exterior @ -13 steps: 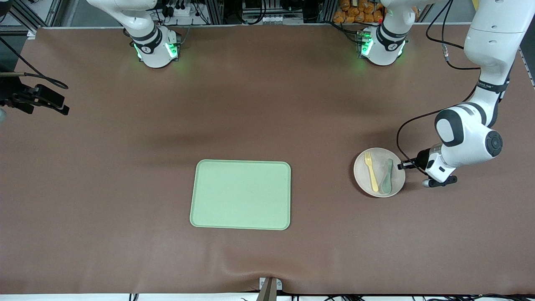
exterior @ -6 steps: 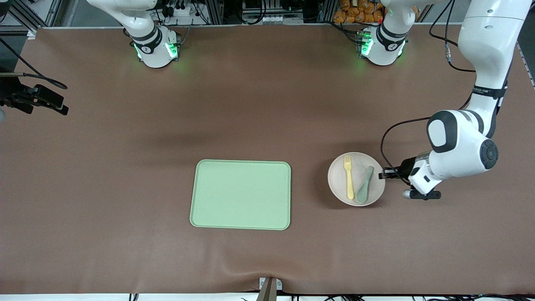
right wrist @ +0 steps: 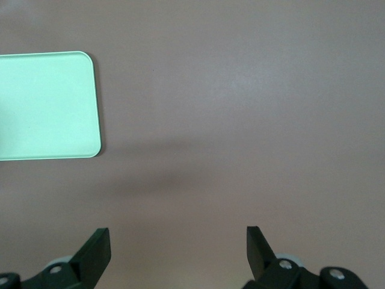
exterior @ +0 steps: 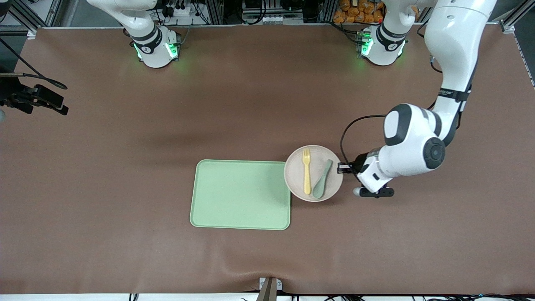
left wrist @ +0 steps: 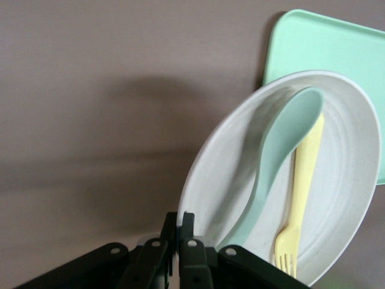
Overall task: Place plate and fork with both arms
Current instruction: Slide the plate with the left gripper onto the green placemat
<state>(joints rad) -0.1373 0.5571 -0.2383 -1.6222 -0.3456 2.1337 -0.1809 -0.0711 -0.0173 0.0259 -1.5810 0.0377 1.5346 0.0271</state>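
Observation:
The pale beige-pink plate (exterior: 296, 179) hangs over the table, its rim just over the edge of the light green tray (exterior: 240, 194). The yellow fork (exterior: 306, 171) lies in it beside a teal-green spoon (exterior: 322, 179). My left gripper (exterior: 343, 168) is shut on the plate's rim on the side away from the tray. The left wrist view shows this gripper (left wrist: 179, 215), the plate (left wrist: 349, 198), the fork (left wrist: 304, 174) and the spoon (left wrist: 280, 144). My right gripper (right wrist: 177, 253) is open and empty, waiting high over the right arm's end of the table (exterior: 46, 100).
The tray is bare and lies mid-table, nearer to the front camera; it also shows in the left wrist view (left wrist: 337, 42) and the right wrist view (right wrist: 42, 105). Brown table cover (exterior: 125, 167) spreads all around it.
My left gripper has carried the plate, with fork and spoon in it, from the left arm's end of the table to the tray's edge. The right arm has not moved.

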